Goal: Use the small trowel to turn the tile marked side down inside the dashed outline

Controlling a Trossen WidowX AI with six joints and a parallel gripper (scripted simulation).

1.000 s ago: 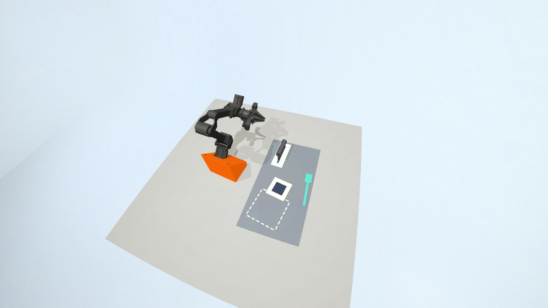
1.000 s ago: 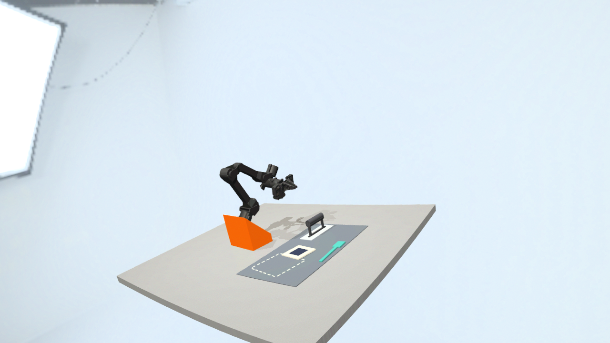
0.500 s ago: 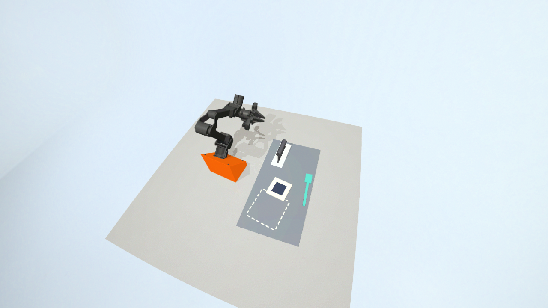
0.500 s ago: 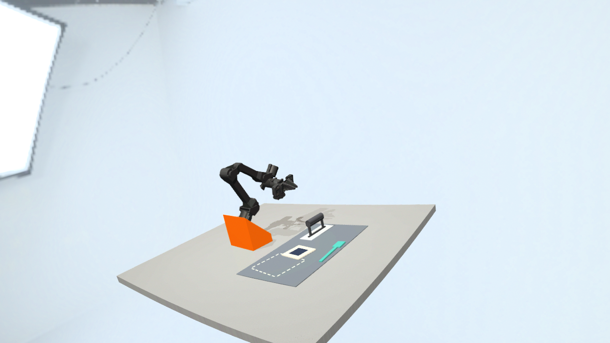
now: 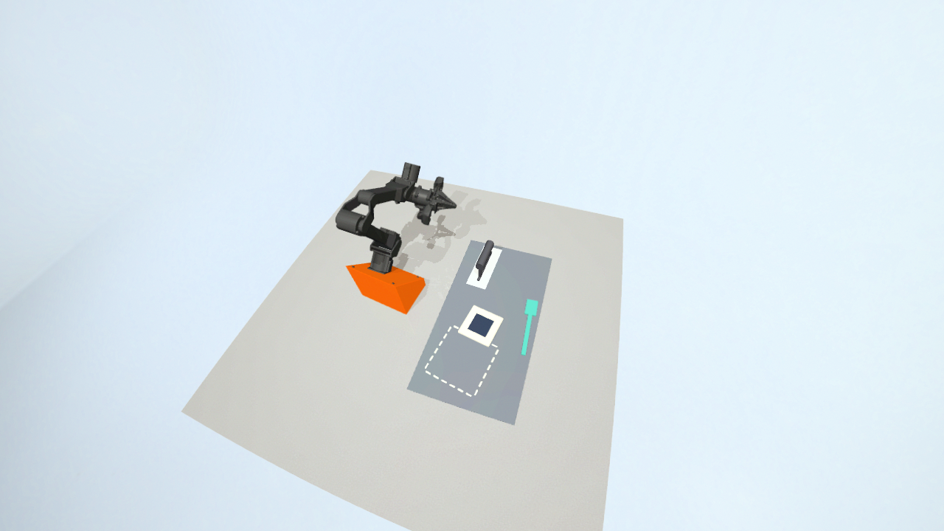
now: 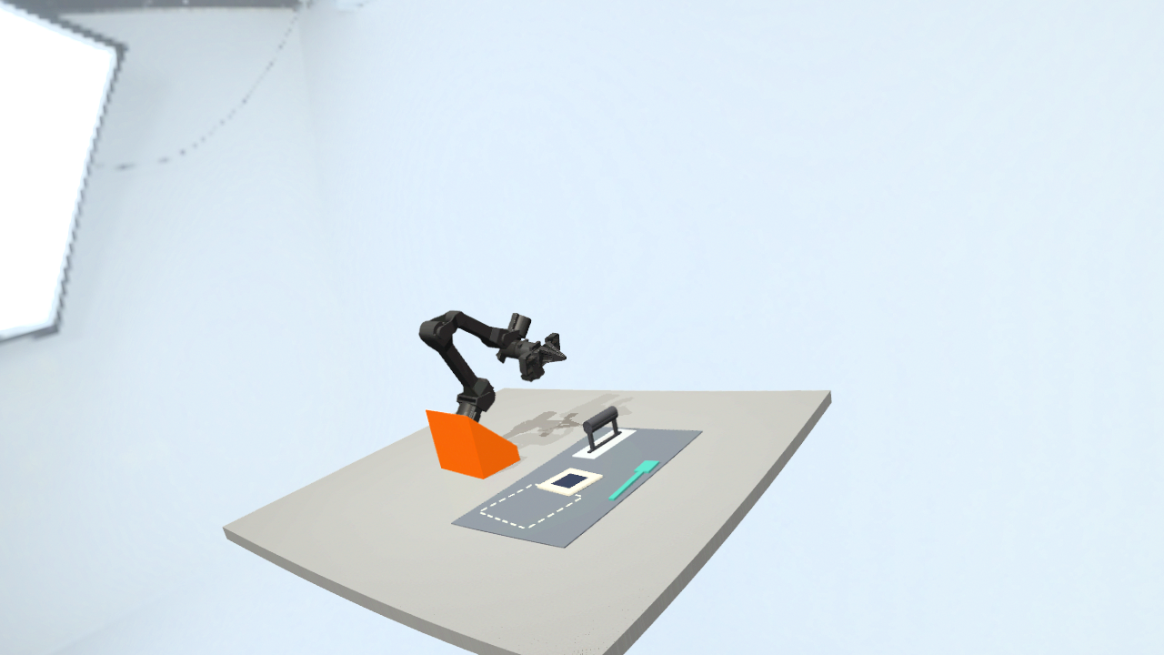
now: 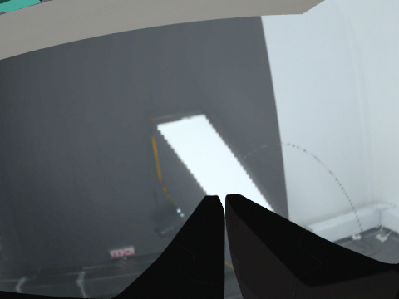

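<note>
My gripper (image 5: 454, 206) (image 6: 565, 357) (image 7: 221, 208) is shut and empty, high above the table's back part, away from the mat (image 5: 501, 404) (image 6: 561, 533). A cream tile (image 5: 480, 324) (image 6: 569, 480) lies flat on the mat, dark square mark up. It covers the back edge of the dashed outline (image 5: 473, 395) (image 6: 527, 527); most of it is outside. A teal tool (image 5: 531, 307) (image 6: 647, 467) with a small square blade and thin handle lies at the mat's right side. A white plate with a raised dark handle (image 5: 484, 254) (image 6: 601, 419) stands at the mat's back. Which tool is the small trowel I cannot tell for sure.
The orange arm base (image 5: 386, 287) (image 6: 459, 448) stands left of the mat on the pale table (image 5: 296, 363) (image 6: 366, 538). The raised dark handle is the tallest thing on the mat. The wrist view shows mostly background beyond the table edge (image 7: 166, 14).
</note>
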